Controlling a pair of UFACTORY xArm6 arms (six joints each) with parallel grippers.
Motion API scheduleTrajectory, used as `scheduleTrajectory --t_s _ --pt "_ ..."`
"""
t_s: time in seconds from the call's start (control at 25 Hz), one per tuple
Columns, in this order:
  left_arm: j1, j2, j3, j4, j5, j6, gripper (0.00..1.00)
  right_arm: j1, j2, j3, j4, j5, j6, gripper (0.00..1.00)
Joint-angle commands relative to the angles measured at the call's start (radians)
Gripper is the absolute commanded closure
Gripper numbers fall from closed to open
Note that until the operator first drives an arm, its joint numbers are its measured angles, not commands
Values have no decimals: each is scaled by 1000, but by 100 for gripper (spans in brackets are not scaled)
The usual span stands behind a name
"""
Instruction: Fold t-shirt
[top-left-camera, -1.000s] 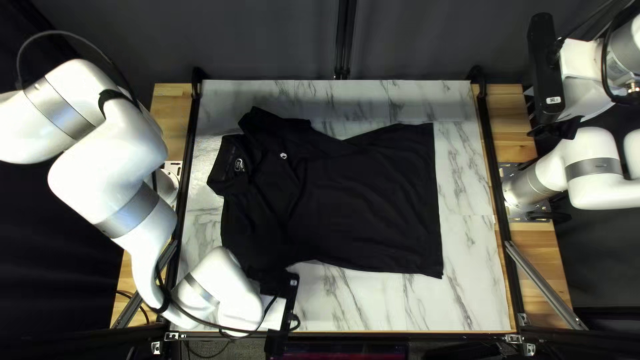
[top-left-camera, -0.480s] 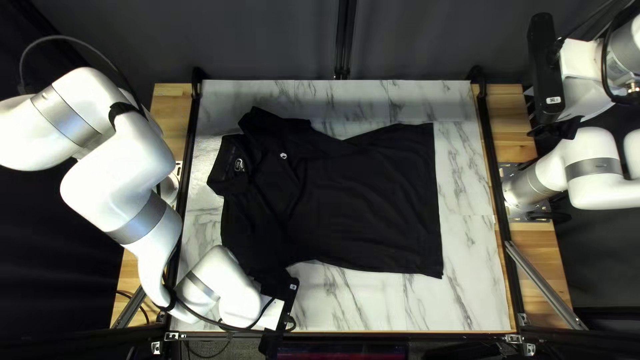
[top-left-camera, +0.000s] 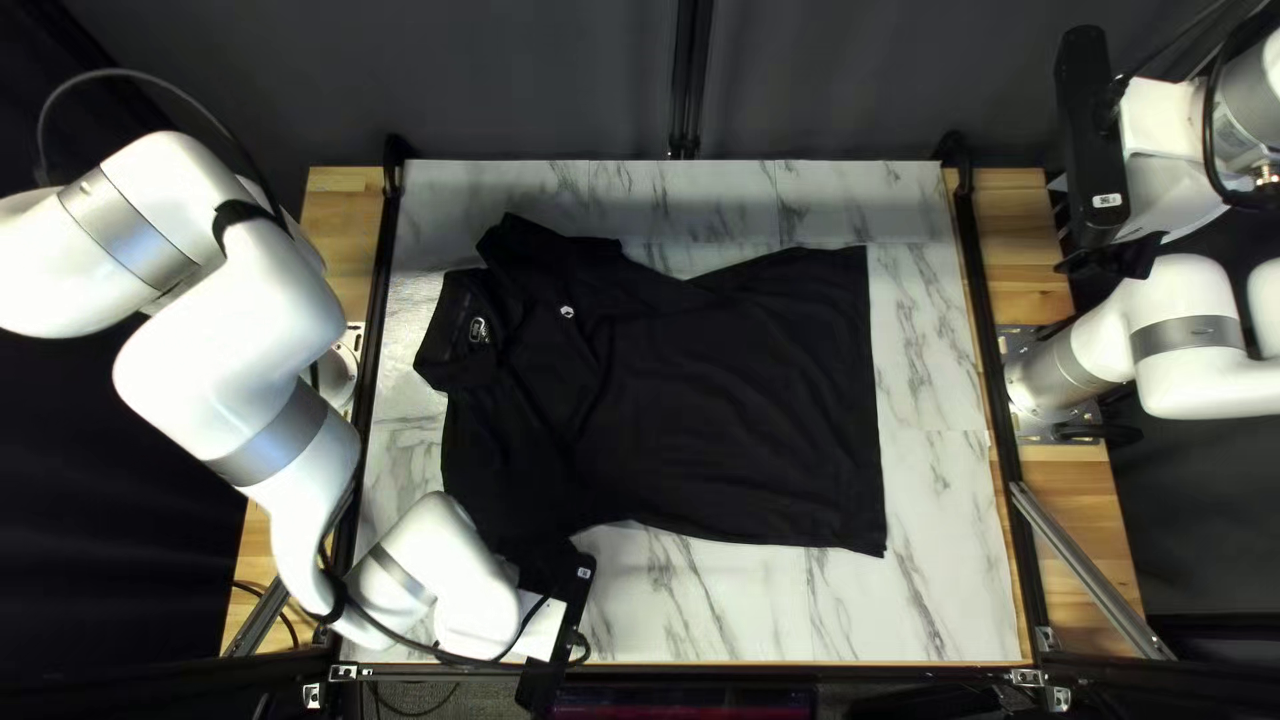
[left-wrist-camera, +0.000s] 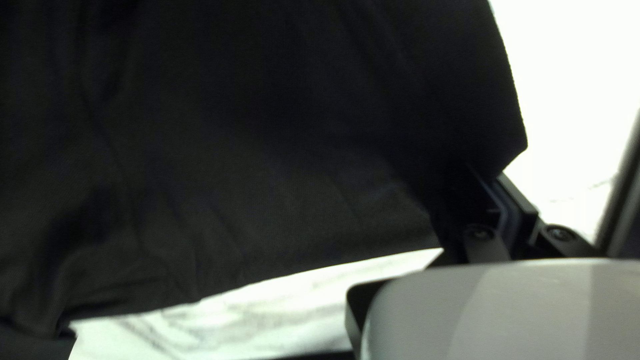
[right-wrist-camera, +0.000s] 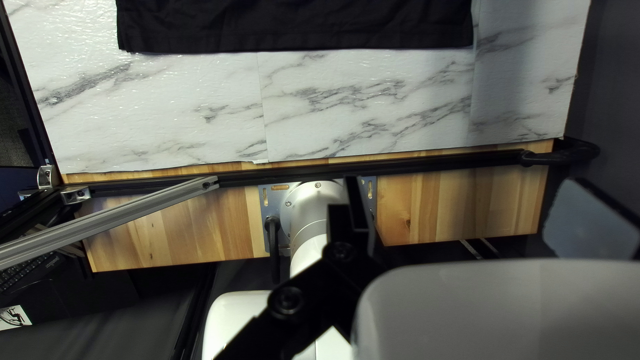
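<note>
A black short-sleeved shirt (top-left-camera: 680, 400) lies flat on the marble table top (top-left-camera: 930, 330), collar toward the left, hem toward the right. Its near sleeve (top-left-camera: 530, 545) reaches toward the table's front edge. My left gripper (top-left-camera: 565, 582) sits low at that sleeve's tip. In the left wrist view the black cloth (left-wrist-camera: 250, 150) covers nearly everything ahead, and the left gripper (left-wrist-camera: 480, 220) is shut on the cloth's edge. My right gripper (right-wrist-camera: 460, 195) is raised off the table's right side, shut and empty, with the shirt's hem (right-wrist-camera: 295, 20) far ahead.
Wooden strips (top-left-camera: 1020, 260) and black rails (top-left-camera: 975, 330) border the marble on both sides. My right arm's base (right-wrist-camera: 310, 210) is bolted to the right wooden edge. Bare marble surrounds the shirt on the near and right sides.
My left arm's elbow has swung a little; its gripper has edged slightly toward the sleeve and closed on it. The shirt and the right arm have not moved.
</note>
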Motion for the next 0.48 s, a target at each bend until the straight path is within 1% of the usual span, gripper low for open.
scheduleTrajectory --t_s 0.04,0.24,0.48 --pt "-16 -30 -33 13 86 -18 100 0 0 0 0 0 0 0" --pt "-24 -48 -26 10 124 -27 100 0 0 0 0 0 0 0" --pt "-26 -102 32 7 149 -57 100 0 0 0 0 0 0 0"
